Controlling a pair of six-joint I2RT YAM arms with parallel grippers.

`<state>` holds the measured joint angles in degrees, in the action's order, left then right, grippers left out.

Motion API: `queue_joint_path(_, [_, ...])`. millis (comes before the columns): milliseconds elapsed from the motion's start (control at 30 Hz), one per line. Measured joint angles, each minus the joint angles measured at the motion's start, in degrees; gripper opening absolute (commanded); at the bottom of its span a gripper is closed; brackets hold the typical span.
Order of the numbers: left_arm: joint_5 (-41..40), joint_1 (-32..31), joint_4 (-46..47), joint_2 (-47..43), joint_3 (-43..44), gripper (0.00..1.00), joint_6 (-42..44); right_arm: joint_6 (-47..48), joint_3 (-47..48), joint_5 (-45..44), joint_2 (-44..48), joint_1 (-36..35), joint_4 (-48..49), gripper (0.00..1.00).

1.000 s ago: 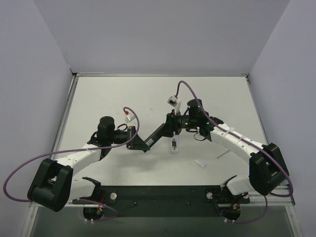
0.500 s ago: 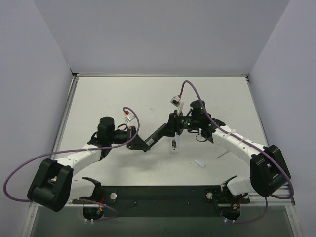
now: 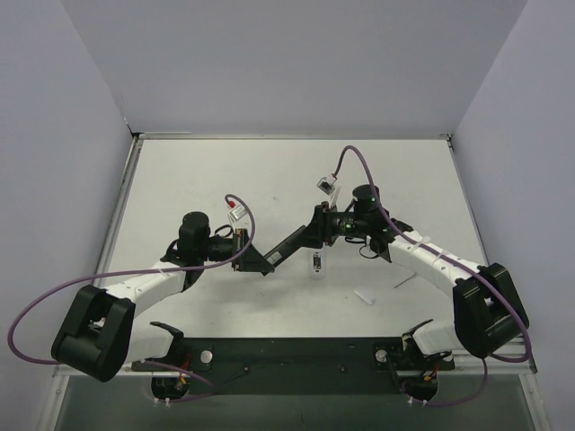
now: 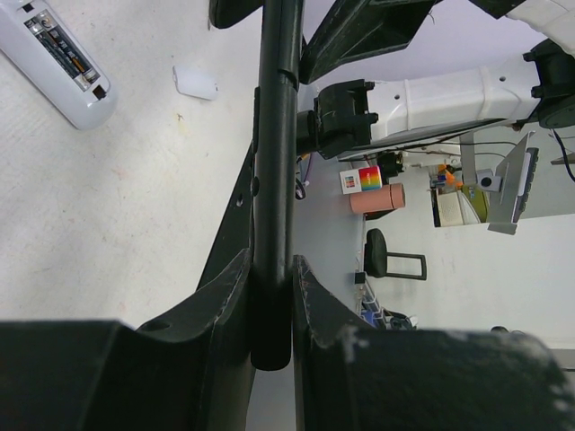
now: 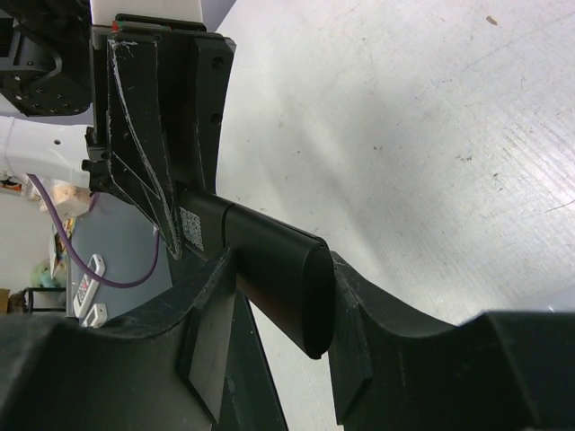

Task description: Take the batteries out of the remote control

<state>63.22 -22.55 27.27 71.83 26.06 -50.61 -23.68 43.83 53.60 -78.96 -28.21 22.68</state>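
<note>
Left claw [image 4: 269,296]: clamped on the near-left end of the black remote [image 3: 286,244], a pad on each broad face, body held clear of the desk [image 3: 198,180]

Right claw [image 5: 280,296]: straddles the far-right end of that same remote. A pad sits close on either side, but I cannot tell whether they press home

Black remote: long axis runs near-left to far-right, bridging my two claws. No cells show on it in any view. A seam crosses the body a little way in from my right claw

Batteries [image 4: 56,40]: the only ones I can see are a dark strip in the open bay of the white remote [image 3: 316,262], too small to count. That remote lies flat on the desk, bay up, long axis near to far. It sits just on the near side of my right claw, under the far-right tip of the black remote

Bearing: the cells lie below and a touch near of the right claw, and well right of the left claw. The right arm is nearer

Judgement: both claws are taken up with the black remote, so reaching the visible cells means freeing the right one and dropping straight down
</note>
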Motion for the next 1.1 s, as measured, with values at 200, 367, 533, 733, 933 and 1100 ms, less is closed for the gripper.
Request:
queue_joint_path(200, [-0.4,-0.1,0.2,0.2,0.0,0.00,-0.1,-3.1,-1.6,1.0,-0.1,1.9,2.6,0.23])
queue_joint_path(367, [-0.3,0.2,-1.4,0.4,0.0,0.00,-1.1,-4.6,-2.2,-0.9,-0.5,5.4,5.3,0.17])
queue_joint_path(533, [1.8,0.1,-1.0,0.5,0.0,0.00,-1.4,-5.3,-2.8,-2.7,-0.7,6.6,7.3,0.00])
queue_joint_path(733, [2.9,0.1,-0.3,0.5,0.0,0.00,-1.7,-6.3,-3.3,-2.8,-2.1,6.9,7.6,0.05])
queue_joint_path(933, [1.7,0.9,-3.5,0.4,0.2,0.00,0.0,-6.4,-3.1,-6.3,-2.4,7.2,5.0,0.16])
queue_joint_path(1100, [-6.2,3.1,-18.7,-0.9,3.7,0.00,7.5,-6.3,-2.9,-10.9,-2.7,7.1,0.3,0.28])
